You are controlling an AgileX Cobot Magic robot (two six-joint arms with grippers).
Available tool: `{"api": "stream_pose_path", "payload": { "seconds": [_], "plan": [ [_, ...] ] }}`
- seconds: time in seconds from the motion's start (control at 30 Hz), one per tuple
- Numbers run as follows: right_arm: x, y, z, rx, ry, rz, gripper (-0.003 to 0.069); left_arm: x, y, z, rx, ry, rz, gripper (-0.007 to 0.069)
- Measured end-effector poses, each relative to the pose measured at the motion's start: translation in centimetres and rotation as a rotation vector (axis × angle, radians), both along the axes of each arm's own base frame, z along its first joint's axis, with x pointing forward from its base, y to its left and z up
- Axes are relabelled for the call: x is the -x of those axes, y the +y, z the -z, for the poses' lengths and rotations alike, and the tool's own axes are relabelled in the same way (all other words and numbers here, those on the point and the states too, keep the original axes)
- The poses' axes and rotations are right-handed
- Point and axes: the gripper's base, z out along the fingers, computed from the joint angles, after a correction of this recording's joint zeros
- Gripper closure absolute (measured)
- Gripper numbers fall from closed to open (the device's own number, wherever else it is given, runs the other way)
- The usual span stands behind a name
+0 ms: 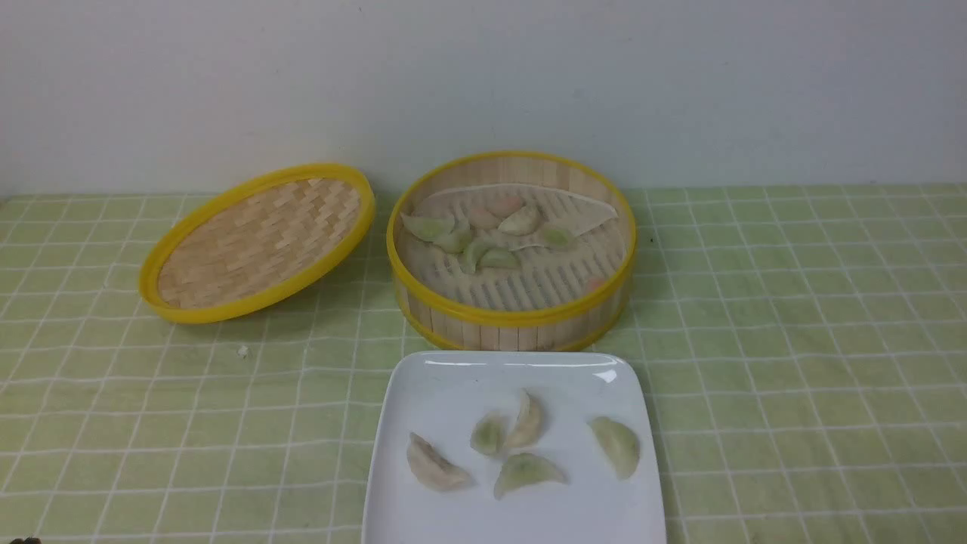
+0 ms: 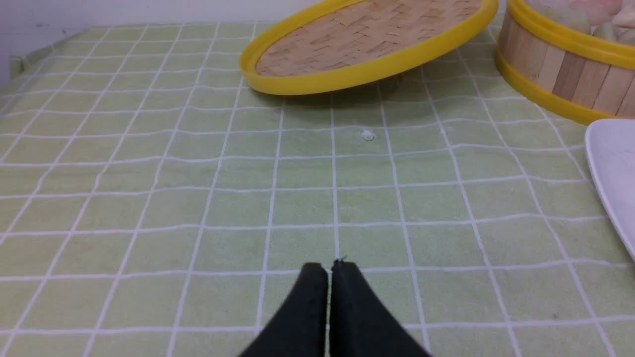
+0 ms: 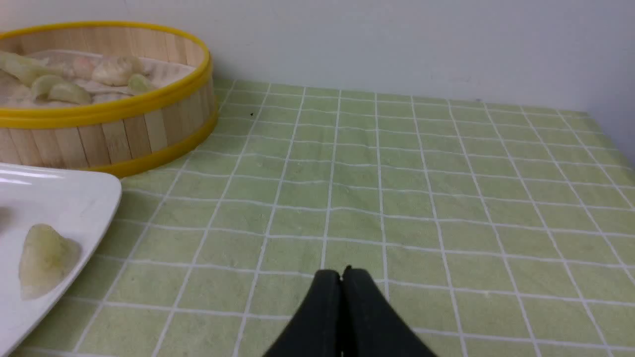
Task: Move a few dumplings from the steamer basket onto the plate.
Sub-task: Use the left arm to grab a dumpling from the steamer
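Well, start with the front view: the steamer basket (image 1: 514,321) stands at the middle of the desk (image 1: 793,340), which is covered with a green checked cloth. Several dumplings (image 1: 453,238) lie on the basket's liner, mostly toward its 11 o'clock side. At the basket's 6 o'clock, just beside it, sits the white square plate (image 1: 446,385) with five more dumplings on it, two of them touching. At the basket's 9 o'clock you have the woven bamboo lid (image 1: 257,242), tilted. A small white crumb (image 1: 242,350) lies on the cloth at the lid's 6 o'clock. Neither arm shows here.

Next, the left wrist view: your left gripper (image 2: 329,267) is clenched, fingers pressed together, grasping nothing, over bare cloth. Beyond it are the crumb (image 2: 367,134), the lid (image 2: 367,39) with one edge lifted off the cloth, the basket wall (image 2: 560,74) and a plate edge (image 2: 615,168).

Last, the right wrist view: your right gripper (image 3: 341,273) is likewise clenched and empty above the cloth. The basket (image 3: 124,134) and a plate corner (image 3: 74,198) carrying one dumpling (image 3: 44,258) are in sight, well apart from it.
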Motion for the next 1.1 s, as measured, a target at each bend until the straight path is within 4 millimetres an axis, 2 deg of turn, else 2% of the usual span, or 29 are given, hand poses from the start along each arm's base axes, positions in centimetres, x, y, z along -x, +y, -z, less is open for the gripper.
{"api": "stream_pose_path", "payload": {
  "seconds": [0.87,0.97,1.1],
  "plan": [
    [0.0,0.0,0.0,0.0,0.0,0.0,0.0673,0.0,0.0,-0.1,-0.007,-0.01,0.002,0.0631],
    [0.0,0.0,0.0,-0.003,0.0,0.001,0.0673,-0.2,-0.1,-0.7,0.085,-0.086,-0.008,0.0631],
    [0.0,0.0,0.0,-0.005,0.0,0.001,0.0673,-0.4,-0.3,-2.2,0.424,-0.25,-0.052,0.0631]
  ]
}}
